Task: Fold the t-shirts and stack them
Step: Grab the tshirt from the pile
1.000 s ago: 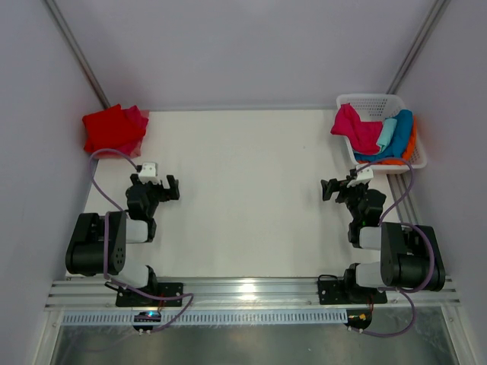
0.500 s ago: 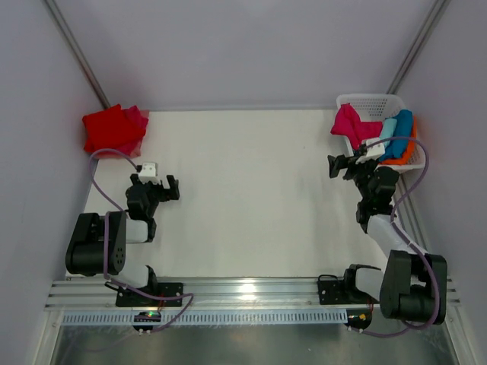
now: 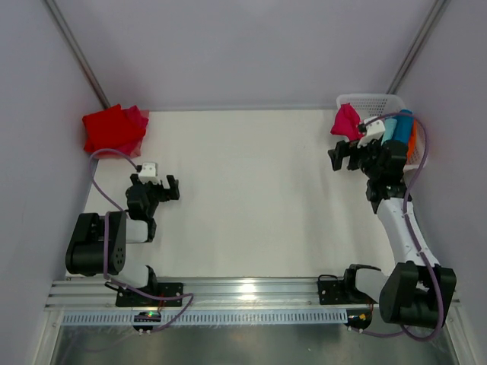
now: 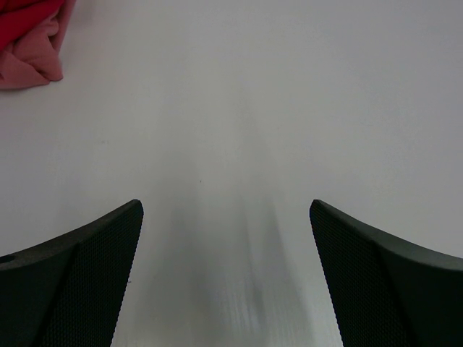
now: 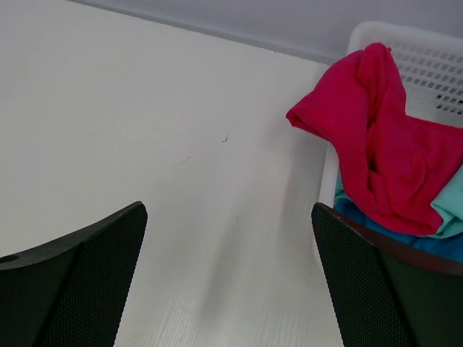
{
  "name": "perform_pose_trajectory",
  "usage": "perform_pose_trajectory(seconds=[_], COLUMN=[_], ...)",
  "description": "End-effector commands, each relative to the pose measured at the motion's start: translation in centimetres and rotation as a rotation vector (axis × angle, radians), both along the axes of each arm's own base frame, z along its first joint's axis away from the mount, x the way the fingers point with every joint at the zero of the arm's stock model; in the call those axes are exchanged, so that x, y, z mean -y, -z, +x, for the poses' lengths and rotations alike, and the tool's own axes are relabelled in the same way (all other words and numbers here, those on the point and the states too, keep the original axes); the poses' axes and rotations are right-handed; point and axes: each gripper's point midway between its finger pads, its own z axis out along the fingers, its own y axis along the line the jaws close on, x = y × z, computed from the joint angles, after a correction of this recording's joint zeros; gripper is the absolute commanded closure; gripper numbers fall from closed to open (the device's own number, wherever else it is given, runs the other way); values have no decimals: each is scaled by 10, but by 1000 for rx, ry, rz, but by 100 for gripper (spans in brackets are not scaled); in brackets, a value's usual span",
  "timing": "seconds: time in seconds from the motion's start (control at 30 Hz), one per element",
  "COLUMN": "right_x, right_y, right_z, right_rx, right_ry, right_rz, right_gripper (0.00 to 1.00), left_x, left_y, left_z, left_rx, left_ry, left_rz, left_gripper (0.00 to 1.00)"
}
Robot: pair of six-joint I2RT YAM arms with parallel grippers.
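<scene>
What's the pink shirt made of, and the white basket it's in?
The crimson-pink t-shirt looks like soft, matte cloth: it slumps in rounded folds and droops over the edge. The white basket looks like smooth, hard plastic: its wall is a stiff lattice of small holes. Which fibre or plastic exactly, the pictures do not show.

tees (image 4: 29,43): cut off at frame corner | basket (image 3: 365,98): partly behind right arm (image 3: 399,220)

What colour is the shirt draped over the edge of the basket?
The shirt is crimson pink, clearest in the right wrist view.
</scene>
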Motion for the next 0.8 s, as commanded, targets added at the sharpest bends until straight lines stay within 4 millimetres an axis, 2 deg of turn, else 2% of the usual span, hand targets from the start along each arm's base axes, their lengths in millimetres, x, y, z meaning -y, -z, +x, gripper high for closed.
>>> perform_pose_trajectory(seconds=[0.0, 0.07, 0.1, 0.13, 0.17, 0.23, 0.27, 0.33, 0.37, 0.43, 0.47, 0.53, 0.67, 0.77], right_x=[-7, -19, -37, -42, -47, -56, -57, -59, -61, -62, -63, -62, -65, -65], right_y=[-24, -28, -10, -7, 7, 14, 25, 25, 31, 22, 23, 25, 36, 47], right_z=[-6, -3, -22, -23, -22, -24, -24, -19, -24, -26, -27, -25, -26, -30], right_rx=[-80, -150, -271, -319, -406, -469, -498, -463, -462, -409, -404, -419, -496, -519], right_ry=[-61, -169, -290, -325, -345, -369, -360, -346, -351, -364, -365, -350, -414, -435], right_rz=[-17, -27, 15, 51, 108, 196, 225, 253, 260, 250, 253, 258, 253, 238], right_gripper=[1, 1, 4, 11, 14, 18, 18, 17, 10, 2, 1, 1, 3, 20], left_x=[-3, -1, -1, -1, -1, -1, -1, 2, 3, 3, 3, 6, 13, 13], left_y=[-21, -21, -21, -21, -21, -22, -22, -24, -23, -32, -29, -39, -49, -68], left_z=[10, 10, 9, 9, 9, 9, 9, 9, 9, 12, 15, 18, 24, 30], left_rx=[67, 67, 66, 68, 69, 71, 71, 79, 66, 59, 3, -17, -66, -99], left_ry=[-15, -3, 1, 2, 3, 1, 1, 18, 25, 27, 30, 51, 100, 126], left_rz=[-2, -4, -2, 0, 1, 2, 3, 2, 6, 7, 3, 1, 9, 53], left_gripper=[1, 10, 13, 16, 17, 21, 22, 24, 25, 28, 29, 29, 21, 19])
